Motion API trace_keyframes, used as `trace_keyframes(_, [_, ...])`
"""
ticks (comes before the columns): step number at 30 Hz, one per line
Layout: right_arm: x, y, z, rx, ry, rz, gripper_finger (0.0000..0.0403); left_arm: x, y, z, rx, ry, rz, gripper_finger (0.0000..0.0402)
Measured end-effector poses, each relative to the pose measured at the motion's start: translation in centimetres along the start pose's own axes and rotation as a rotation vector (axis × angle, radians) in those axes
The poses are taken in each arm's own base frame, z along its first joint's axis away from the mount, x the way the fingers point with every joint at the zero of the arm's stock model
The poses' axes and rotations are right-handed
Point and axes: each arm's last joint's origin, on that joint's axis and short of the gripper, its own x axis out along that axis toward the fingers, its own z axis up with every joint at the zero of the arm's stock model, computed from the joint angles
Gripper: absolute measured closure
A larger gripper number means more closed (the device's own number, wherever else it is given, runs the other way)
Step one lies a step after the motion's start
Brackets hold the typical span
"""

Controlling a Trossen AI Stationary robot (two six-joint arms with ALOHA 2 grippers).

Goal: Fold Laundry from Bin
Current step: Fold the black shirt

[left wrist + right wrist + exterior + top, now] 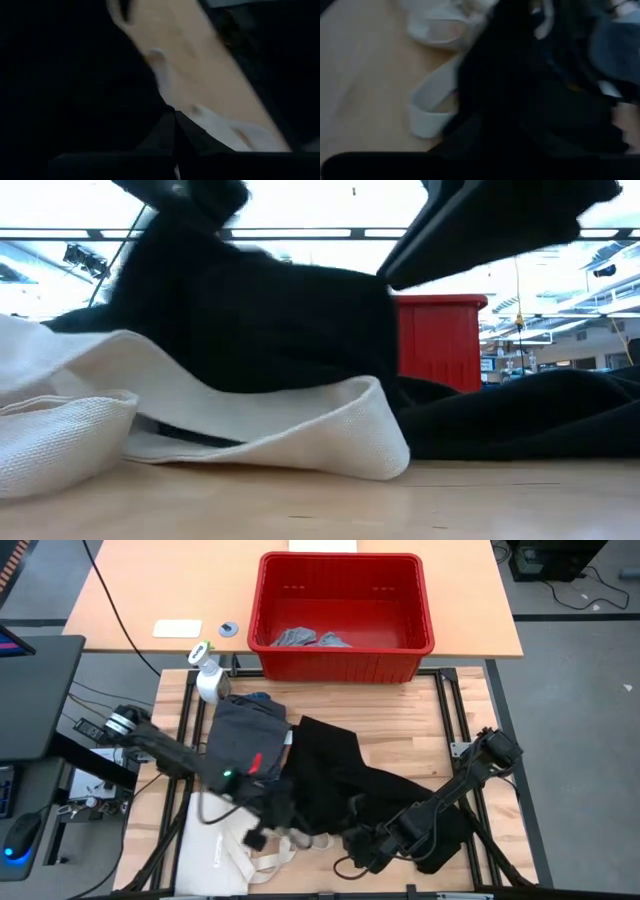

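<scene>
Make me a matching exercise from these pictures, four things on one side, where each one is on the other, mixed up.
Things:
1. red bin
2. light grey pieces
3. tote bag
4. black garment

Places:
A. spread across the middle of the wooden table
B. inside the bin
C. at the table's near left corner
D. on the far table, beyond the wooden one

Pairs: 1-D, 2-B, 3-C, 4-A

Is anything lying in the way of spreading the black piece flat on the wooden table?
Yes. The black piece overlaps the cream tote bag and its handles at the near left, and the dark grey piece lies against its left edge. Both hands are up above the table.
</scene>
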Motion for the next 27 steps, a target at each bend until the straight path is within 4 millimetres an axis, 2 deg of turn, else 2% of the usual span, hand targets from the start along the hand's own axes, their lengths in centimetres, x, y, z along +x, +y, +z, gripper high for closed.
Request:
trace_keyframes(3, [-0.1, -0.3, 0.2, -0.014, -0.009, -0.037, 0.027, -1.2, -2.3, -1.3, -0.056, 0.105, -0.033, 0.04])
trace_keyframes(7, [0.8, -1.4, 0.2, -0.021, 0.012, -0.029, 0.0255, -1.4, -5.0, -2.9, -0.144, 0.23, -0.025, 0.04])
trace_keyframes(11, [1.9, -2.6, 0.2, 0.017, 0.041, 0.04, 0.0254, -0.7, -7.6, -4.0, -0.203, 0.303, -0.033, 0.0388])
trace_keyframes(15, [2.7, -3.5, 0.2, 0.046, 0.064, 0.131, 0.0254, -0.1, -9.9, -4.5, -0.179, 0.281, -0.033, 0.0365])
trace_keyframes(21, [3.3, -4.4, 0.2, 0.057, 0.07, 0.16, 0.0254, -0.3, -10.1, -4.3, -0.259, 0.212, 0.055, 0.0294])
trace_keyframes(24, [3.3, -4.3, 0.2, 0.062, 0.072, 0.185, 0.0254, -0.5, -9.2, -4.0, -0.286, 0.17, 0.136, 0.0254])
trace_keyframes(27, [3.3, -4.3, 0.2, 0.059, 0.072, 0.199, 0.0254, -0.6, -7.6, -4.0, -0.342, 0.143, 0.293, 0.0227])
